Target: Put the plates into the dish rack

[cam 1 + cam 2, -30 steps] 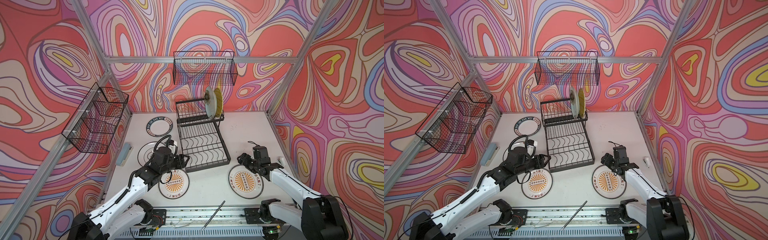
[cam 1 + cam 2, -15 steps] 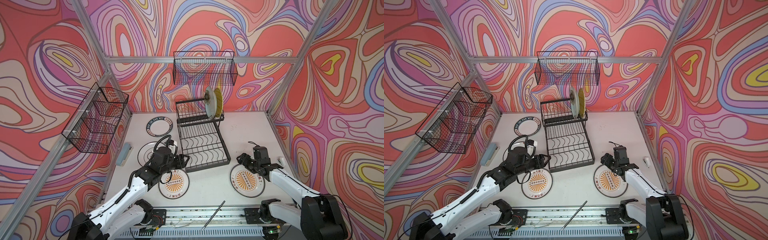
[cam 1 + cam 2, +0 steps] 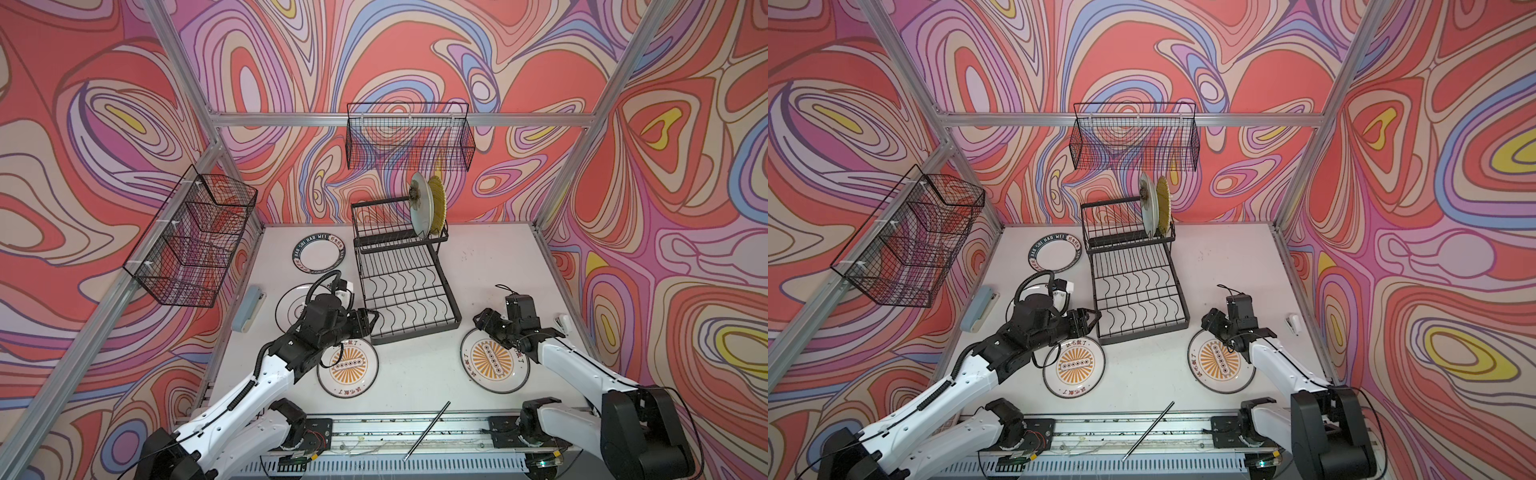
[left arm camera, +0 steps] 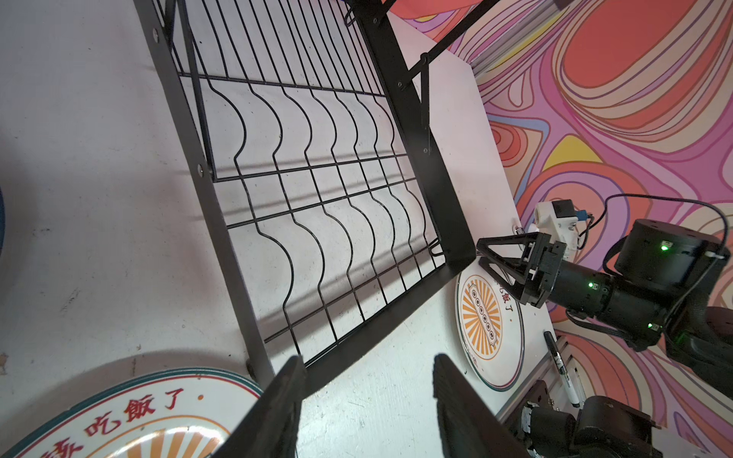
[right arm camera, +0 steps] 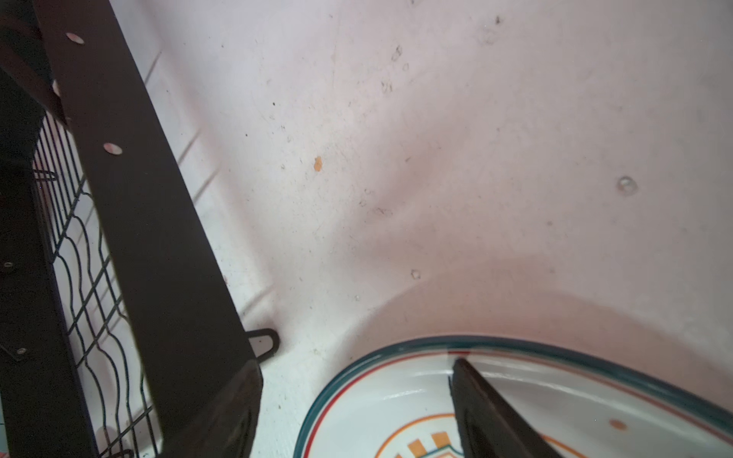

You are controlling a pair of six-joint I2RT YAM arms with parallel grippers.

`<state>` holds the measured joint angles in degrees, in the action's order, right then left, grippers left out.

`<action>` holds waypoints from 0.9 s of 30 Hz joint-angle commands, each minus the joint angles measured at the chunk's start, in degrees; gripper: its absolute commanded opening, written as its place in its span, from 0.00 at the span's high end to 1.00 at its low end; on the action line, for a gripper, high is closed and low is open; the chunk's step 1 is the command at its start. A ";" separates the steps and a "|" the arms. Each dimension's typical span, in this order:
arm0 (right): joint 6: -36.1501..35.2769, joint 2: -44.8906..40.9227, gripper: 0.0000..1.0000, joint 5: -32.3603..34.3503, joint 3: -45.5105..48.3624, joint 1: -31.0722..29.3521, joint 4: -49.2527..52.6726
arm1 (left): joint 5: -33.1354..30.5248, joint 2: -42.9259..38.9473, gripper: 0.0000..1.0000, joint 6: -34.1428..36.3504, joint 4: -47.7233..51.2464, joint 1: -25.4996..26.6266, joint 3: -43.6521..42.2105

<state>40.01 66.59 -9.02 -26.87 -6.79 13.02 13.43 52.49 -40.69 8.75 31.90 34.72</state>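
If our right gripper [image 3: 482, 322] closes too shallow, we judge the sunburst plate [image 3: 494, 361] may skid toward the dish rack [image 3: 415, 334] beside it. Its jaws stand wide apart astride that plate's rim, holding nothing; contact we cannot tell. Our left gripper [image 3: 372, 320] hovers partly apart, empty, at the other sunburst plate [image 3: 347, 368]. The green plate [image 3: 419, 205] and yellow plate [image 3: 437, 203] stand upright in the upper tier; the lettered plate [image 3: 318, 257] and ringed plate [image 3: 291, 307] lie flat
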 commanded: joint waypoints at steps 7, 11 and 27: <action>0.68 3.72 0.23 0.37 -0.43 0.71 -3.89 | -0.69 -1.07 0.44 0.26 0.74 0.18 0.43; 0.26 6.34 0.22 0.45 -1.66 1.22 -5.66 | -0.80 -1.16 0.44 0.43 1.02 0.18 0.66; -3.21 20.85 0.24 -1.96 -11.69 5.57 -11.71 | -1.50 -1.34 0.44 1.29 2.23 0.26 1.29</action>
<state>38.41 84.58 -10.20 -36.56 -2.22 2.63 12.97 51.83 -40.45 9.78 31.90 34.72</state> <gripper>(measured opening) 0.766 0.555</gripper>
